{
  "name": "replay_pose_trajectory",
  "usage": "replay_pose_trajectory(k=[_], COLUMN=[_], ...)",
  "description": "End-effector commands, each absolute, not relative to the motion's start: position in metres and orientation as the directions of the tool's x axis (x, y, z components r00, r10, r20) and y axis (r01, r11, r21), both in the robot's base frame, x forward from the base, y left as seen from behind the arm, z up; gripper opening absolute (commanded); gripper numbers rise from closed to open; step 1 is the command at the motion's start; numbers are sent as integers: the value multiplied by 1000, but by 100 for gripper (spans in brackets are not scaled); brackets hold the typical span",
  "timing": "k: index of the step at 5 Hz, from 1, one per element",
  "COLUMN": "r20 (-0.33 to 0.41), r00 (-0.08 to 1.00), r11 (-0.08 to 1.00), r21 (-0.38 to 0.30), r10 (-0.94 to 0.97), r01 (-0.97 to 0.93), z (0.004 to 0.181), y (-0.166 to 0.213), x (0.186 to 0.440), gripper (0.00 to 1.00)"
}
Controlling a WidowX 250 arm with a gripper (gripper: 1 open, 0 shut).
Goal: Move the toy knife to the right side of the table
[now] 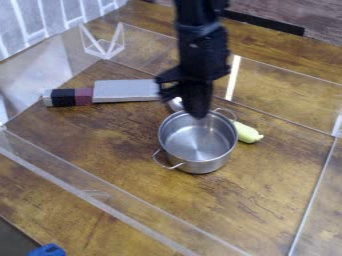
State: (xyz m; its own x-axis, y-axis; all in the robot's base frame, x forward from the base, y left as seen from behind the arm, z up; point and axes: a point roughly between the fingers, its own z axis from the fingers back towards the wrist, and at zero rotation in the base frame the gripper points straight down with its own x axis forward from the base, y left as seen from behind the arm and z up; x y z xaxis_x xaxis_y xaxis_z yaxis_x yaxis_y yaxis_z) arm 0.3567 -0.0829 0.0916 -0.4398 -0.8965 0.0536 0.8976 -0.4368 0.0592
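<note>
The toy knife (110,92) lies flat on the left part of the table (94,170), its grey blade pointing right and its maroon and black handle pointing left. My gripper (191,110) hangs on the black arm to the right of the knife, just above the far rim of the steel pot (201,140). Its jaws are shut and hold nothing. Motion blur smears the arm.
A small yellow-green toy piece (249,132) lies right of the pot. Low clear acrylic walls (80,185) edge the tabletop. A clear stand (100,40) sits at the back left. Bare wood shows at the right (287,170) and front.
</note>
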Motion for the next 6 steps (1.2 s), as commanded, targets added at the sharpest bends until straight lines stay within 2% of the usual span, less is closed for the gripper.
replay_pose_trajectory(k=[1, 3, 4, 5, 6], r20=[20, 23, 28, 41, 52], r00=[-523, -559, -585, -614, -613], r11=[-516, -552, -578, -607, -605], r21=[132, 124, 122, 118, 112], r10=[-852, -829, -810, -788, -788], r01=[847, 824, 806, 786, 788], z=[112, 94, 93, 90, 83], y=[-112, -131, -124, -117, -111], x=[378, 392, 402, 409, 415], gripper=[0, 0, 0, 100, 100])
